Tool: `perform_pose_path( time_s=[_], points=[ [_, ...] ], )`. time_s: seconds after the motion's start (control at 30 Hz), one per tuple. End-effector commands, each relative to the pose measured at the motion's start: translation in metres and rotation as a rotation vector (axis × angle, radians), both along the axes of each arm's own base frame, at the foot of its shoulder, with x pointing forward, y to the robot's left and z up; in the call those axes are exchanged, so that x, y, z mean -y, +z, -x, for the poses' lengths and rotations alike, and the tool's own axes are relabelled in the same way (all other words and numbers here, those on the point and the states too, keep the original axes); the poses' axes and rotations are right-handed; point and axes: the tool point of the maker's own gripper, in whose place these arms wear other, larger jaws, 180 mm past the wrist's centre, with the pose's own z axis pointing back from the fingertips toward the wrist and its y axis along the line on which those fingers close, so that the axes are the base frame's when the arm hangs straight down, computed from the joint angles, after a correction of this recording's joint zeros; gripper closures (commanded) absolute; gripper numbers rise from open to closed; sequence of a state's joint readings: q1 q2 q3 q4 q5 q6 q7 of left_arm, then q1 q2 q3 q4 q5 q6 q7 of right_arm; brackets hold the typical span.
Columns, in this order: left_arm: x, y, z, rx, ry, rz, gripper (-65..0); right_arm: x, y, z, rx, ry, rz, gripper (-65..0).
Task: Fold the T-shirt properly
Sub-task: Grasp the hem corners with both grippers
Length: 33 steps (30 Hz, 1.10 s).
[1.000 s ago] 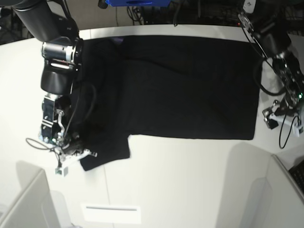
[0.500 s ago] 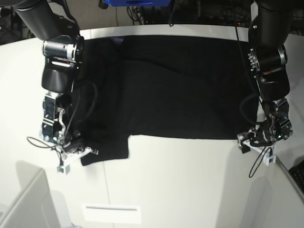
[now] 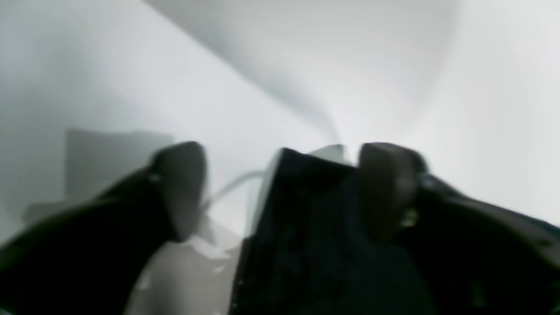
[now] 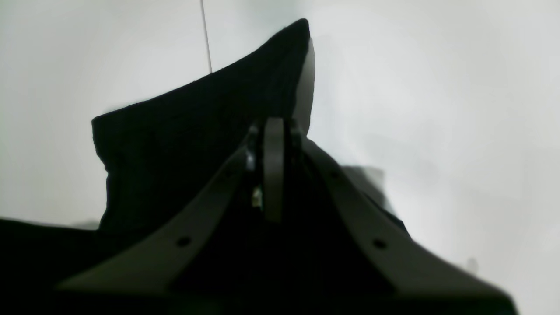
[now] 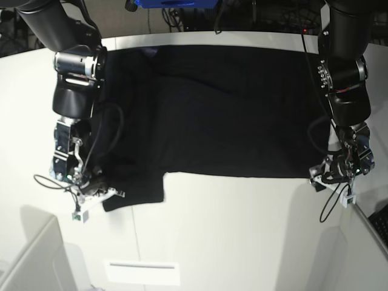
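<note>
The T-shirt (image 5: 230, 109) lies spread flat, plain black side up, across the upper and middle part of the white surface (image 5: 230, 230) in the base view, one sleeve reaching toward the lower left of the frame. The right claw (image 5: 91, 193), at the lower left of that view, is pinched fully together on the sleeve's edge; its wrist view confirms the jaws meet with black cloth (image 4: 197, 131) standing up around them. The left claw (image 5: 330, 176), at the lower right of the base view, sits at the shirt's lower corner with its jaws part open. Its wrist view shows a peak of black cloth (image 3: 315, 210) between the two fingers (image 3: 385, 188), lying against one and apart from the other, so no grip is made yet. Judgement: the step in hand is securing both lower corners before lifting for a fold. To do it well, the left claw should close on the full thickness of the hem, and both arms should then rise level to avoid skewing the fabric. The base view alone shows the garment's overall lay; only the wrist views reveal cloth between the jaws, though both are blurred.
</note>
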<state>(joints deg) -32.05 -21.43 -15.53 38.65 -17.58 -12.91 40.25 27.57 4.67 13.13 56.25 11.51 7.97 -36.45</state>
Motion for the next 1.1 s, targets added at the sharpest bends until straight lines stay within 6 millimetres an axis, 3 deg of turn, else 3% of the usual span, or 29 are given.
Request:
perform_pose_path(
  time_s=[0.0, 0.13, 0.27, 0.5, 0.57, 0.77, 0.97, 1.07],
  points=[
    [-0.003, 0.007, -0.003, 0.000, -0.003, 0.002, -36.5, 0.005, 0.025, -0.018, 0.075, -0.009, 0.008, 0.0],
    [0.008, 0.003, -0.005, -0.004, -0.016, 0.011, -14.8, 0.005, 0.025, -0.018, 0.075, -0.009, 0.008, 0.0],
    [0.009, 0.004, -0.006, 0.002, -0.016, 0.016, -0.2, 0.005, 0.020, -0.013, 0.063, -0.009, 0.008, 0.0],
    [0.003, 0.008, -0.006, 0.004, -0.014, -0.001, 0.0, 0.005, 0.012, -0.006, 0.047, -0.009, 0.009, 0.0],
    [0.001, 0.017, -0.011, 0.030, -0.022, -0.017, 0.0, 0.007, 0.019, -0.007, 0.071, -0.009, 0.017, 0.0],
    [0.004, 0.036, 0.005, 0.060, -0.081, -0.090, 0.0, 0.010, 0.041, -0.006, 0.144, -0.010, 0.045, 0.0],
    [0.020, 0.058, 0.015, 0.110, -0.131, -0.062, 0.0, 0.013, 0.033, 0.003, 0.131, -0.011, 0.054, 0.0],
    [0.018, 0.069, 0.029, 0.112, -0.154, -0.035, 0.0, 0.015, 0.030, 0.011, 0.129, -0.011, 0.064, 0.0]
  ],
)
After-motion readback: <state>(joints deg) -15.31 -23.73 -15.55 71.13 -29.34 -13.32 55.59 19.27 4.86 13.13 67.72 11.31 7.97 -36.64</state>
